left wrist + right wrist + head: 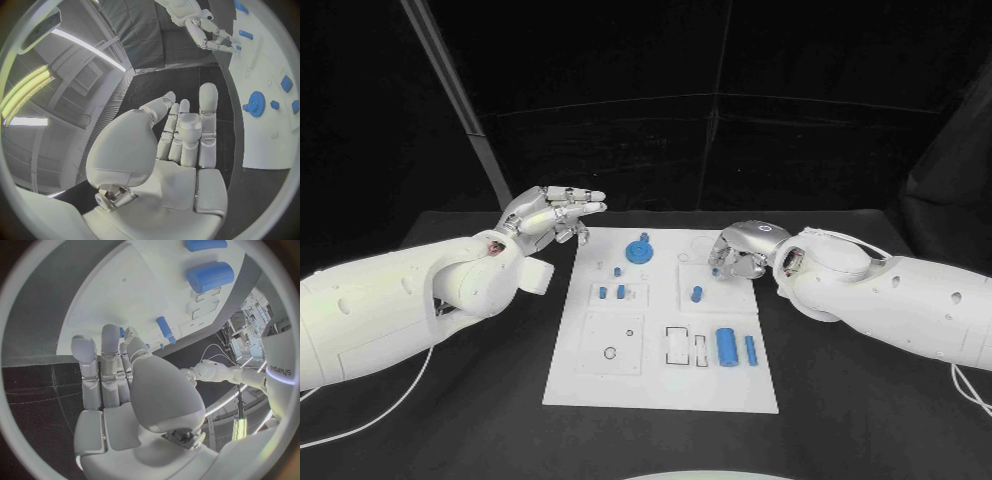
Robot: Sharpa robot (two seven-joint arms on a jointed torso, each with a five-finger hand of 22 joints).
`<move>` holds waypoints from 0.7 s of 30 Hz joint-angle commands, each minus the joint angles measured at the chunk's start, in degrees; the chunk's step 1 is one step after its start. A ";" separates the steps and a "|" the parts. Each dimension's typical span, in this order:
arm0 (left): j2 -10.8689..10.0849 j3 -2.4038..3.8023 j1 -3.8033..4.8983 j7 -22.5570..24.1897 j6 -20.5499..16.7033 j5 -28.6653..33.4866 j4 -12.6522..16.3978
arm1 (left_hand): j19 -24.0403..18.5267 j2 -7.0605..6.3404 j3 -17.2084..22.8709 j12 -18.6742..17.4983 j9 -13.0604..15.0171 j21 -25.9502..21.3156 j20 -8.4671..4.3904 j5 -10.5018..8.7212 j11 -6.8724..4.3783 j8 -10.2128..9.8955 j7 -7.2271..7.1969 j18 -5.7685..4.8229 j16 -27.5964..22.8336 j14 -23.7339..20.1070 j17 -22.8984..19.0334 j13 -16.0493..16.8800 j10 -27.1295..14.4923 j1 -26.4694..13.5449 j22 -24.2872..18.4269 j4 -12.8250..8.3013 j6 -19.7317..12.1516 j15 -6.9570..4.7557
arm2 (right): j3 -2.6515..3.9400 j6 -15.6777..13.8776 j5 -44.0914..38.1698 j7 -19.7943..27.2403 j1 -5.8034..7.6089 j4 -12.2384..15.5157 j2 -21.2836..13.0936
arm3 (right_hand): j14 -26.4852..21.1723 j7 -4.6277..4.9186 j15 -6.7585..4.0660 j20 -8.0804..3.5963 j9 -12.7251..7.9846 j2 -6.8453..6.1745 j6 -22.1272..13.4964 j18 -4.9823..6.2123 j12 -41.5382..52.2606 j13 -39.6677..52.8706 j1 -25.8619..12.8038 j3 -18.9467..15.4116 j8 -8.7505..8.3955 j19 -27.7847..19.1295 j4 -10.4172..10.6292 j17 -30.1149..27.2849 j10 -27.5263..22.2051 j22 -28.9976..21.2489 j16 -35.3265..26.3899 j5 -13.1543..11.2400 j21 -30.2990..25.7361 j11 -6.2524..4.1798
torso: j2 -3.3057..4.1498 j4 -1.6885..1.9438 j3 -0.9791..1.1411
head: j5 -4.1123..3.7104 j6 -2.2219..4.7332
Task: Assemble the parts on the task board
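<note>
Over the white board's (589,385) far edge, we hold both hands empty, left hand (555,217) spread, right hand (738,252) curled and close to a small blue peg (640,251).

One word can be read: "sharpa", in dark letters running sideways on the robot's white body in the right wrist view, just above a glowing purple band. The task board (589,385) and its blue parts (727,346) carry no legible writing, numbers or signs.
</note>
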 commanded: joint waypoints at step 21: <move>0.09 0.02 0.05 1.29 0.81 2.20 -0.10 | -0.71 0.03 -0.40 0.30 -0.13 -0.51 -0.15 0.00 -0.09 -0.39 0.11 0.69 -0.44 -0.52 -0.24 -0.12 0.21 -0.38 -0.33 0.00 -0.06 -0.15 | 0.04 3.73 -0.42 0.10 -0.60 -2.14 1.79 | 0.51 0.11 0.26 0.34 0.08 0.77 1.28 -1.75 0.48 -0.04 -3.03 12.19 -0.03 0.64 -3.99 7.12 0.96 10.30 10.03 -1.44 8.53 -0.23 | -0.05 -0.02 -0.06 | -0.15 -0.60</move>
